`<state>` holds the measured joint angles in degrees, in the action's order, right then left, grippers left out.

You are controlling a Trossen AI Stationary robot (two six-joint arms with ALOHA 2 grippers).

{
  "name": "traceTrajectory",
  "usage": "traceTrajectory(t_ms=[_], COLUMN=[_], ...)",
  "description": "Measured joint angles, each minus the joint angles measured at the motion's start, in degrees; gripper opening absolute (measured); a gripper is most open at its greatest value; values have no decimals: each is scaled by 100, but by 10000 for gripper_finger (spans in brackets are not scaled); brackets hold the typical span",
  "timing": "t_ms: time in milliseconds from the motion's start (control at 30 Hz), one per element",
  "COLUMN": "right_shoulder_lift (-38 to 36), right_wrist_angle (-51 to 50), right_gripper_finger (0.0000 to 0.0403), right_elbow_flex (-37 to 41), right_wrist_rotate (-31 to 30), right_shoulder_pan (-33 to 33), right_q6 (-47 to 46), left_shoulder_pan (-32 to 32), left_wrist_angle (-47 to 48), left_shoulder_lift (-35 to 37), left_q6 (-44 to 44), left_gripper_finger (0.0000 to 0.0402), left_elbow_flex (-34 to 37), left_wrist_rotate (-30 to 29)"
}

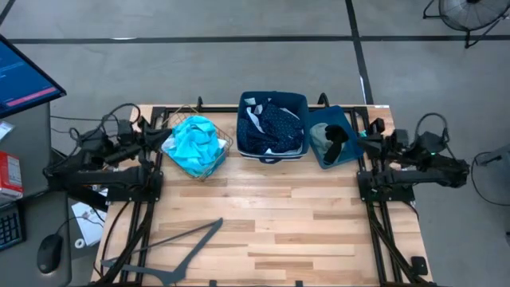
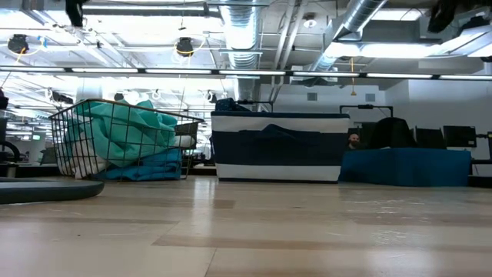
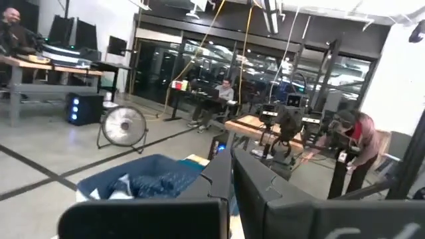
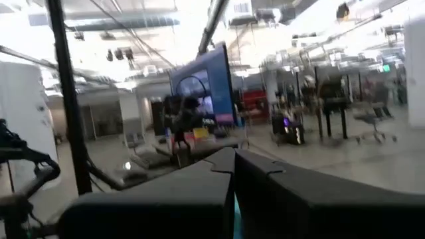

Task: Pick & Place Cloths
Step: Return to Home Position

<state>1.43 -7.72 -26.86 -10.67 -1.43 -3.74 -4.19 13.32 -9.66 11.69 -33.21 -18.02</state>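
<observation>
A bright turquoise cloth (image 1: pixel 194 143) fills the brown wire basket (image 1: pixel 226 148) at the far left of the table. The navy dotted cloth (image 1: pixel 275 126) and a pale white-blue cloth (image 1: pixel 253 115) lie in the striped dark blue bin (image 1: pixel 272 97) at the far middle. A black cloth (image 1: pixel 336 137) and a grey-green one (image 1: pixel 320 137) sit in the smaller blue bin (image 1: pixel 348 114) to the right. My left gripper (image 3: pixel 232 169) is shut and drawn back beside the basket. My right gripper (image 4: pixel 234 166) is shut, pulled back beside the small bin. Both hold nothing.
A black clothes hanger (image 1: pixel 171 249) lies near the table's front left corner. The wooden tabletop (image 1: pixel 279 215) in front of the containers is otherwise bare. A person (image 3: pixel 362 143) stands beside another table in the room beyond, and a floor fan (image 3: pixel 123 126) stands there too.
</observation>
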Motion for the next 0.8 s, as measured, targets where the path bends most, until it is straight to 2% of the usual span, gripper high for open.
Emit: traceTrajectory(t_ms=[167,267,367,533,667,800], right_shoulder_lift=[-115,-113,-111,-116,-118,-118], right_wrist_angle=[241,47,-292,-47,380,635], right_gripper_finger=[0,0,0,0,0,0], right_elbow_flex=[88,110,134,658,973,939], right_wrist_rotate=[13,51,126,168,159,94], right_shoulder_pan=[0,0,-1,0,0,0], right_q6=[-213,-85,236,590,294,-106], left_shoulder_pan=[2,2,2,2,2,2], left_wrist_angle=[-109,-281,-302,-293,-394,-619], left_shoulder_lift=[616,790,775,733,747,749], left_q6=[226,337,435,510,657,550], left_gripper_finger=[0,0,0,0,0,0], left_elbow_flex=[815,1056,1164,1456,1706,1930], left_wrist_rotate=[-319,-325,-344,-344,-341,-343])
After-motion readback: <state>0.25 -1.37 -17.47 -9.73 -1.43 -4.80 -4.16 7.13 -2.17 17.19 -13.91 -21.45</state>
